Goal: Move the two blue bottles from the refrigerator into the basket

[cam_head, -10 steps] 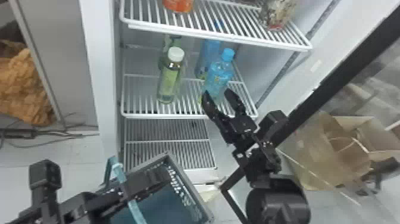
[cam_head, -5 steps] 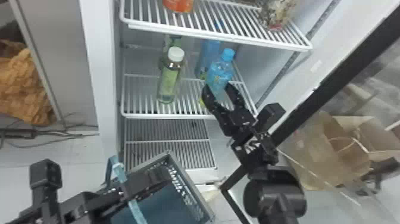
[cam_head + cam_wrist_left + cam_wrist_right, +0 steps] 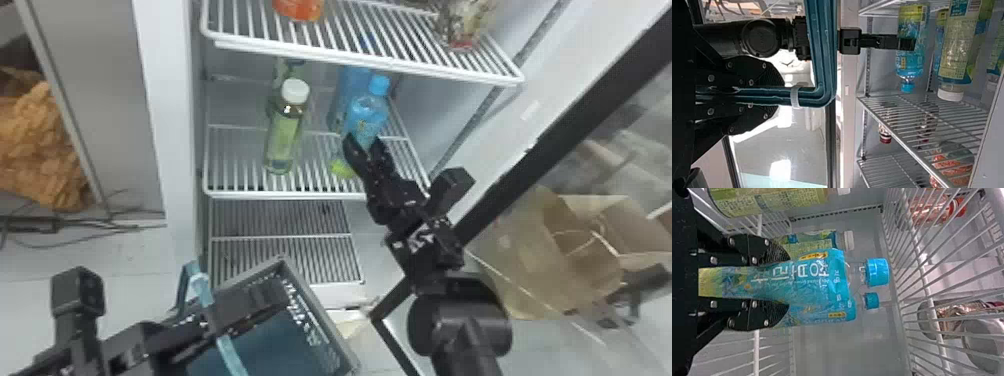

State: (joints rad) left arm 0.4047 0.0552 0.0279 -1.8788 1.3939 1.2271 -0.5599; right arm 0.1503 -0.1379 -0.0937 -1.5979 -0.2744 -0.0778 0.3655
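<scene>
Head view: right claw (image 3: 363,141) pinches front blue bottle (image 3: 369,112), left claw (image 3: 277,297) basket handle (image 3: 229,352); green bottle (image 3: 285,140) nearby.

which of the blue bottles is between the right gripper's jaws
The front blue bottle: the jaws of the right gripper are on either side of it, while the other blue bottle stands behind it.
</scene>
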